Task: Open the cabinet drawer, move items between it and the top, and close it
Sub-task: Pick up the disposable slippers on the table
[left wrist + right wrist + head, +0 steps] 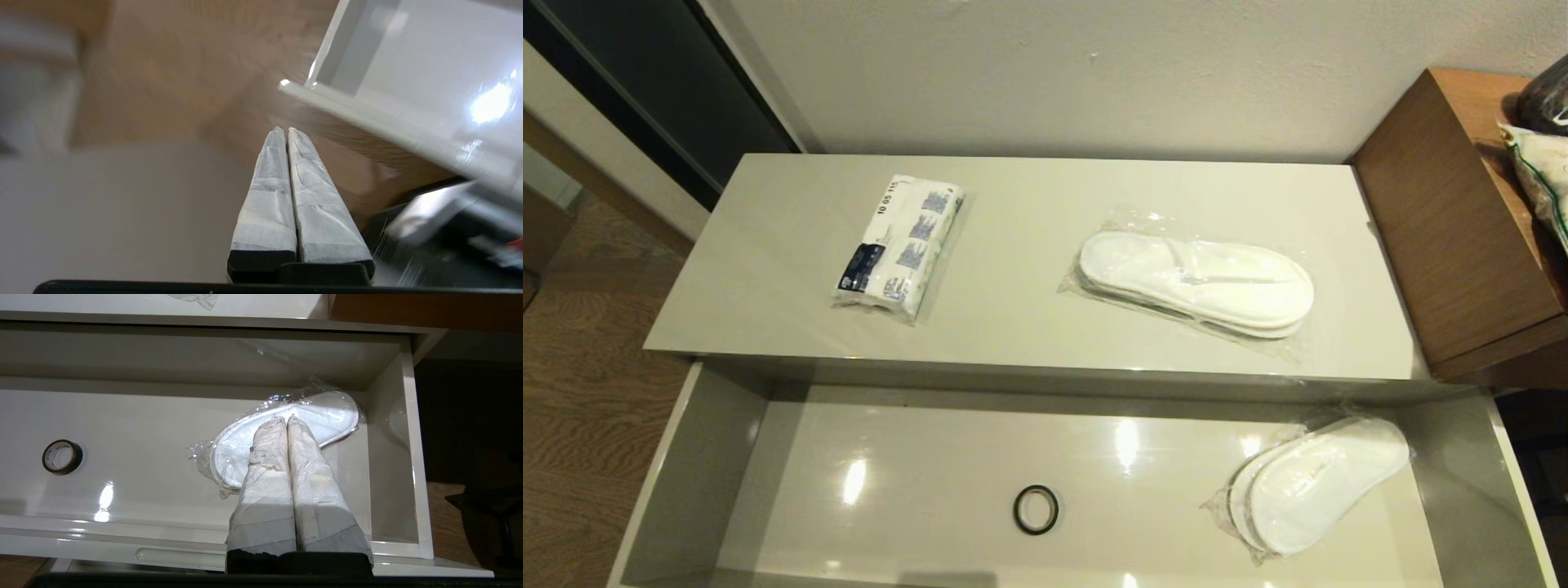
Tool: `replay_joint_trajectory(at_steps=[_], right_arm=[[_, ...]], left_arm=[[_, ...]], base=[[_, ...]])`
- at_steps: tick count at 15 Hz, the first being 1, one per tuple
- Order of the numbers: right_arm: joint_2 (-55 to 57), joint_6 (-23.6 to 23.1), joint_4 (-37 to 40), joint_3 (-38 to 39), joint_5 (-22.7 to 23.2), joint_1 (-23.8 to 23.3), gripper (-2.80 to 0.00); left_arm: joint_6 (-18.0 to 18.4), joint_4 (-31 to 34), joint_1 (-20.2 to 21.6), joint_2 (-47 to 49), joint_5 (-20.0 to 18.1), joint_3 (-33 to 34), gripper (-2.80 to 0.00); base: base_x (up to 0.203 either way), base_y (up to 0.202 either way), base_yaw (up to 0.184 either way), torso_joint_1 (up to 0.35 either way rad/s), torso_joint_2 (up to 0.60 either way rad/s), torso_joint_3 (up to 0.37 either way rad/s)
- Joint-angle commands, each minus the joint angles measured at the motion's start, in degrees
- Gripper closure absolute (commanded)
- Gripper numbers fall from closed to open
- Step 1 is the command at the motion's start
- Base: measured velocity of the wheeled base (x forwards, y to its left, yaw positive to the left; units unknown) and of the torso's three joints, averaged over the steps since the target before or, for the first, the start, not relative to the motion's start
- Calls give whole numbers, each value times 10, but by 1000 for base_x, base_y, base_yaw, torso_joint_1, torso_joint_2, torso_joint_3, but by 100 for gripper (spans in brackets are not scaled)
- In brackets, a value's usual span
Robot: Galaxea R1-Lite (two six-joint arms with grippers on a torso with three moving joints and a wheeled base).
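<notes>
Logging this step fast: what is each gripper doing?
Left gripper: closed, empty, beside the drawer.
Right gripper: closed, empty, above the slippers.

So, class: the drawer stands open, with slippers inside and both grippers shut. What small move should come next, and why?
Probably open the right gripper: it is shut, empty, above the slippers in the drawer, so it cannot grasp them yet. The left gripper sits over the floor, outside the drawer.

Drawer (686,457) front cut off by head view's lower edge. Brown unit (1454,237) and bags (1543,155) on it cropped at right. Left wrist view blurred in part. Slipper pack (327,412) partly hidden behind right gripper (287,418).
</notes>
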Motion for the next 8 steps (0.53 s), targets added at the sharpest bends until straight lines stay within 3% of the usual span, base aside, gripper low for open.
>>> replay_joint_trajectory(at_steps=[1, 3, 5, 8], right_arm=[[1, 0, 0, 0, 0, 0, 0], [1, -1, 0, 0, 0, 0, 0], [1, 0, 0, 0, 0, 0, 0], [1, 0, 0, 0, 0, 0, 0]], left_arm=[[155, 13, 67, -124, -53, -16, 0], [196, 21, 87, -203, -89, 36, 0], [193, 9, 96, -235, -121, 107, 0], [180, -116, 99, -240, -205, 224, 0]], base=[[0, 0, 0, 0, 0, 0], [0, 0, 0, 0, 0, 0], [0, 0, 0, 0, 0, 0], [0, 0, 0, 0, 0, 0]])
